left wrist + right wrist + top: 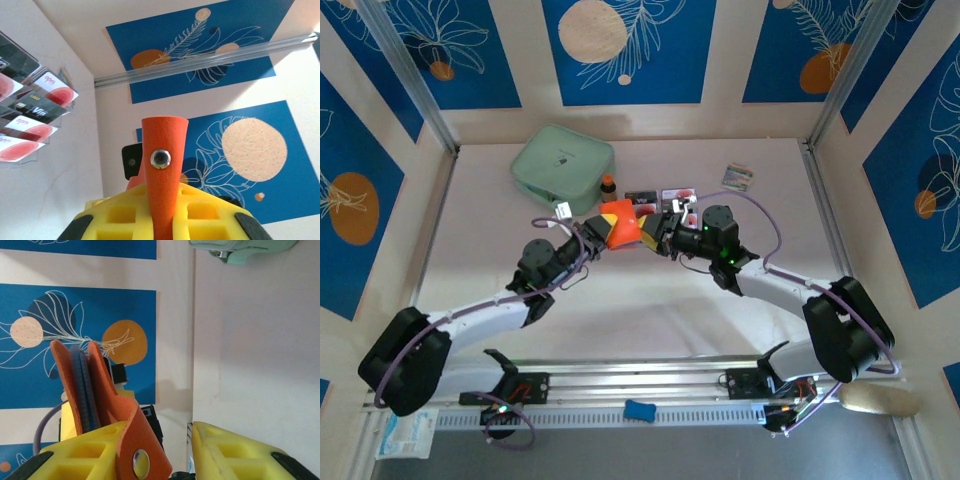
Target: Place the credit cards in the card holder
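The orange-red card holder (pixel 618 222) hangs above the table's middle between both grippers. My left gripper (pixel 603 232) comes in from the left and is shut on it. In the left wrist view the yellow pads (pixel 117 215) clamp the holder's flap (pixel 162 135) just below its snap button. My right gripper (pixel 655 230) meets it from the right and is open. In the right wrist view the holder (pixel 95 385) leans on the left pad, with a gap to the right pad (pixel 235 450). The credit cards (pixel 675 196) stand in a clear rack (pixel 30 120) just behind.
A mint-green zip pouch (pixel 563 160) lies at the back left, its edge in the right wrist view (pixel 240 246). A small dark bottle (pixel 608 184) stands beside it. A small multicoloured packet (pixel 738 177) lies at the back right. Blue patterned walls enclose the table.
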Robot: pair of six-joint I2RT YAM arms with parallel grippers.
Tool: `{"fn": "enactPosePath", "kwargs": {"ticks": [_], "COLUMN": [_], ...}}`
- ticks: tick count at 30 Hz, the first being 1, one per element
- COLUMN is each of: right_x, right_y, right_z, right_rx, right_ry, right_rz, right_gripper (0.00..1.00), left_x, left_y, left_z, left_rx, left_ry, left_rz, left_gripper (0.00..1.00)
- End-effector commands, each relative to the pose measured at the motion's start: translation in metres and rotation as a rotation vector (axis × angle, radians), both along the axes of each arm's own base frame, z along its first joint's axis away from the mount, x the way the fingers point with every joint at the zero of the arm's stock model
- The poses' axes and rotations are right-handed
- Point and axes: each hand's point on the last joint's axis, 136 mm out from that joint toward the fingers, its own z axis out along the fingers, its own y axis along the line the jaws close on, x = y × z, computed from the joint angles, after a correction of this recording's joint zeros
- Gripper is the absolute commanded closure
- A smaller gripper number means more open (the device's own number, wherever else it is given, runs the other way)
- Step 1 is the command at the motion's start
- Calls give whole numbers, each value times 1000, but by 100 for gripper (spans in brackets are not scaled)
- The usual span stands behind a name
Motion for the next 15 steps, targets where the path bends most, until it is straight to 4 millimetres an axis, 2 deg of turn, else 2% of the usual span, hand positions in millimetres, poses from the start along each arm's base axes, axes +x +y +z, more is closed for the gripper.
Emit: {"fn": "enactPosePath", "kwargs": {"ticks": [1, 9, 12, 15], "right_x": [-20, -24, -24, -24], "right_y": [10, 12, 13, 14], "right_z": [20, 24, 25, 25], "right_rx": [65, 101, 123, 136], "right_ry": [-30, -16, -15, -15], "right_rz": [100, 128, 139, 150], "right_gripper": [62, 62, 69, 81], "left_x": [-3, -3, -2, -2], "left_y": [-4, -11, -13, -14], "left_z": [29, 30, 25, 21], "left_rx": [-90, -88, -76, -69], "left_ry": [-76, -81, -73, -67], "left_rz": [-10, -29, -33, -34], "left_gripper": [100, 100, 100, 100]}}
